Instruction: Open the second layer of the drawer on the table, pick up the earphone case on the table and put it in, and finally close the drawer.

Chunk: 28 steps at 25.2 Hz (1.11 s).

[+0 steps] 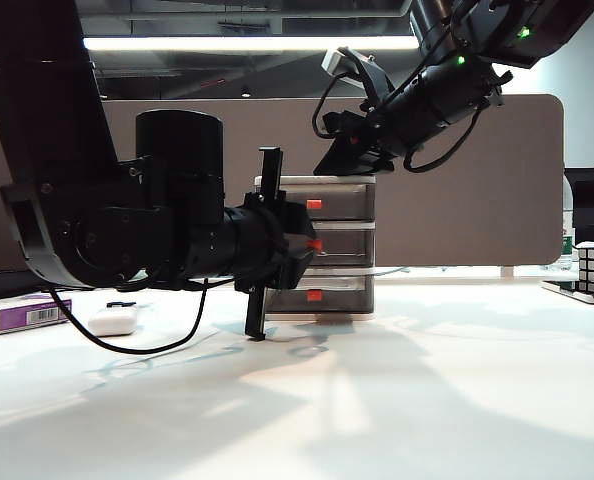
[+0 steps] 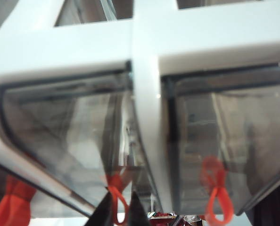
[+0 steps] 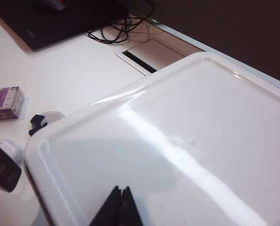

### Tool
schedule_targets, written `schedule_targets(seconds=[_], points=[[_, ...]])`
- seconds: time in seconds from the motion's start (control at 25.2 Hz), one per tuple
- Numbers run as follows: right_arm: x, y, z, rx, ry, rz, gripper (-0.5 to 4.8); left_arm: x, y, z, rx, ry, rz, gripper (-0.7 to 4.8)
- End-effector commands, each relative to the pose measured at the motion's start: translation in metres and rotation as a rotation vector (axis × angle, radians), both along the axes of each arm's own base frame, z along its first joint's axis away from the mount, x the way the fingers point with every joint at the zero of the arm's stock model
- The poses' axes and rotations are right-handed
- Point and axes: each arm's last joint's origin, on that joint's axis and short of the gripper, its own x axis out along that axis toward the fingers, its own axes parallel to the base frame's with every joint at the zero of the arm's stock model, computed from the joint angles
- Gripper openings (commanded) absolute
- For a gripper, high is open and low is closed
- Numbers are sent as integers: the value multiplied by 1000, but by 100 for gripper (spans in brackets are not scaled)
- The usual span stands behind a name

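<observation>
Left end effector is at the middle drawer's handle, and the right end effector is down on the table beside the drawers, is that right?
Not quite. The right end effector is over the drawer unit's top, not on the table; the right wrist view shows it. The left end effector is at the middle handle, as you said.

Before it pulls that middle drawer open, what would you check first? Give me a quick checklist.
1. Left gripper shut on the middle handle: not yet, fingertips still closing around the orange loop.
2. Right drawer chosen: ok, it sits at the second layer.
3. Right gripper steadying the drawer's top: ok, shut and on the lid.
4. Second layer closed: ok, flush with the others.
5. Earphone case clear of the pull path: ok, off to the side.
</observation>
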Motion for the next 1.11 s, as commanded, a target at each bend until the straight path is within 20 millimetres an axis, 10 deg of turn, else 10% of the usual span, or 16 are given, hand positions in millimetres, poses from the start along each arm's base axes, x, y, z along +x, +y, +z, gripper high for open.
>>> schedule_targets(seconds=[0.04, 1.11], points=[[-1, -1, -10, -23, 69, -12, -2, 0, 0, -4, 20, 18, 0, -5], [-7, 2, -13, 39, 163, 98, -3, -35, -2, -39, 34, 268, -150, -6]])
